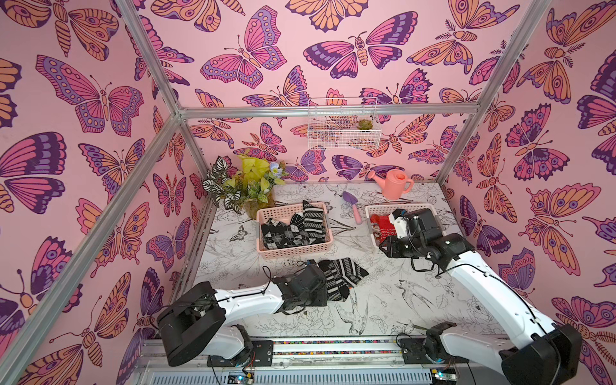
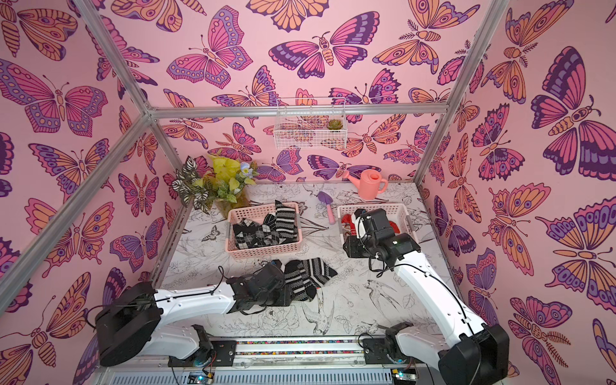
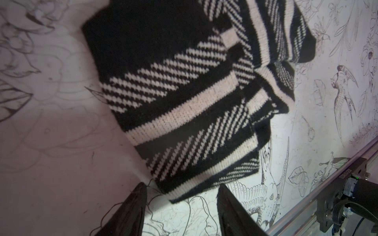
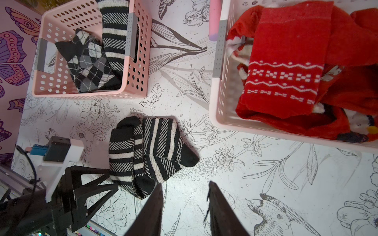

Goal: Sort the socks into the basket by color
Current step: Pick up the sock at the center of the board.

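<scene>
A pile of black-and-white striped socks (image 1: 340, 278) (image 2: 308, 275) (image 4: 147, 151) lies on the table in front of the left pink basket (image 1: 293, 253) (image 4: 81, 94). That basket holds striped and argyle socks (image 1: 293, 230) (image 4: 92, 61). My left gripper (image 3: 182, 185) is low at the pile's near edge and open. A corner of a striped sock (image 3: 184, 102) reaches between its fingertips, and neither fingertip touches it. The right pink basket (image 1: 370, 220) (image 4: 221, 102) holds red socks (image 1: 386, 228) (image 4: 286, 71). My right gripper (image 4: 185, 183) hangs open and empty above the table beside that basket.
A pink watering can (image 1: 395, 183) and a purple trowel (image 1: 353, 205) lie at the back, between and behind the baskets. A potted plant (image 1: 246, 186) fills the back left corner. A white wire basket (image 1: 343, 123) hangs on the rear wall. The arms' rail (image 1: 333, 346) runs along the front edge.
</scene>
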